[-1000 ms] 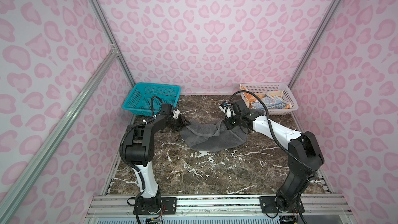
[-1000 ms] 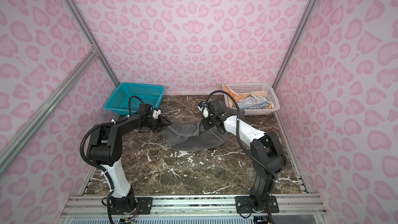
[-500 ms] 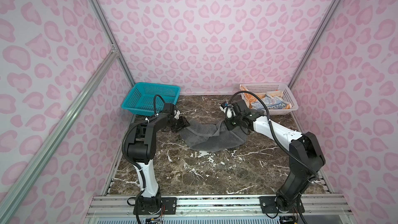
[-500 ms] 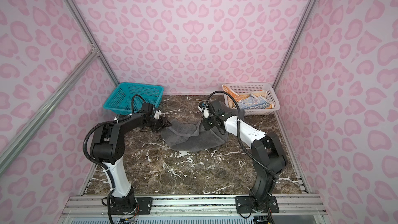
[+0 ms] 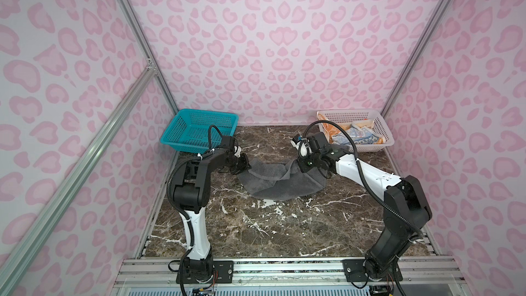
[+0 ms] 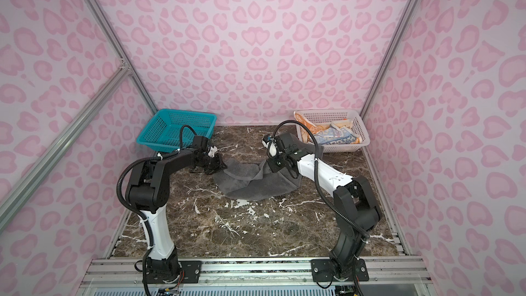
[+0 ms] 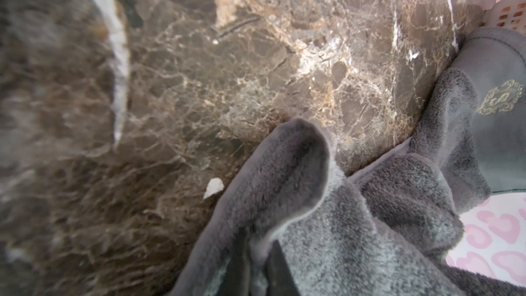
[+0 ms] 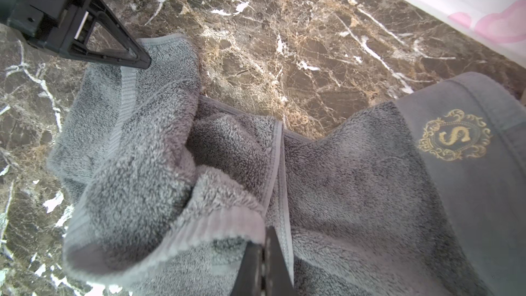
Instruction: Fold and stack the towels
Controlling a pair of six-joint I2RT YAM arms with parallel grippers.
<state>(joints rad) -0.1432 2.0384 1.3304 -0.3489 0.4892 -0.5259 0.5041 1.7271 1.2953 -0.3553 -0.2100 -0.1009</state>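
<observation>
The dark grey towel (image 5: 280, 179) (image 6: 256, 180) lies crumpled mid-table, its gold crest (image 8: 454, 135) facing up. My left gripper (image 5: 244, 166) (image 7: 260, 266) is shut on the towel's left corner, with terry pinched between its fingers. At the right side my right gripper (image 5: 301, 166) (image 8: 263, 263) is shut on a ribbed hem, holding that side raised. The left gripper (image 8: 142, 61) also shows in the right wrist view, at the far corner. The orange towel (image 5: 331, 129) and the multicolour towel (image 5: 361, 138) lie bunched in the white basket.
A teal basket (image 5: 182, 145) stands at the back left with nothing showing inside. The white basket (image 5: 350, 111) stands at the back right, close behind the right arm. Pink patterned walls enclose the marble table (image 5: 256, 232) on three sides.
My left gripper, open a moment ago beside the towel's left corner, has shut on it. The right gripper has kept its grip and place.
</observation>
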